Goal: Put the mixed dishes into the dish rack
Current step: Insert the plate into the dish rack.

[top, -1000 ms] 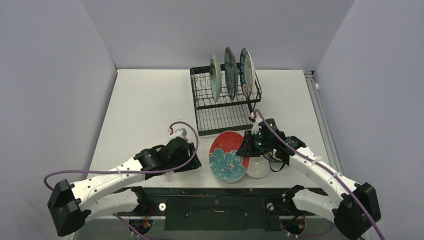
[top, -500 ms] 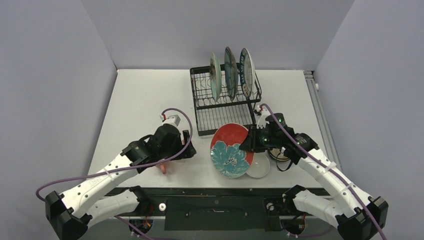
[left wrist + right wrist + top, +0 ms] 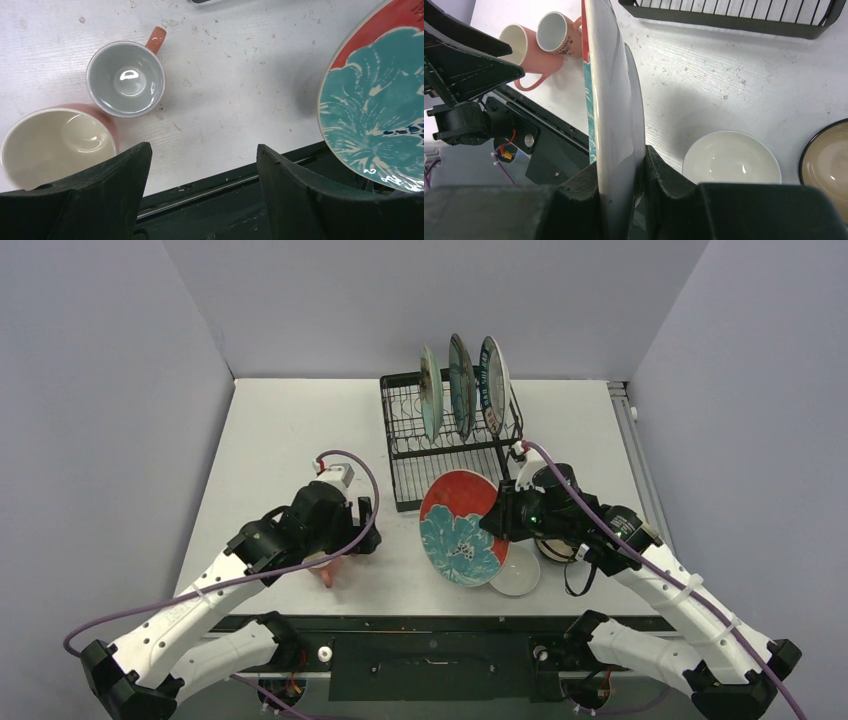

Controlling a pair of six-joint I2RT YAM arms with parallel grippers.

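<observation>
Plate first: the red plate (image 3: 460, 528) with its teal flower is held tilted on edge just in front of the dish rack (image 3: 450, 440). My right gripper (image 3: 621, 170) is clamped tight on its rim. To slot it well, I should keep it upright and edge-on to the wires, aiming for a free slot beside the three plates (image 3: 462, 385) standing there. Its glaze is glossy, so probably slippery. My left gripper (image 3: 200, 165) gapes wide and empty above two pink mugs (image 3: 126, 78) on the table (image 3: 290, 440).
</observation>
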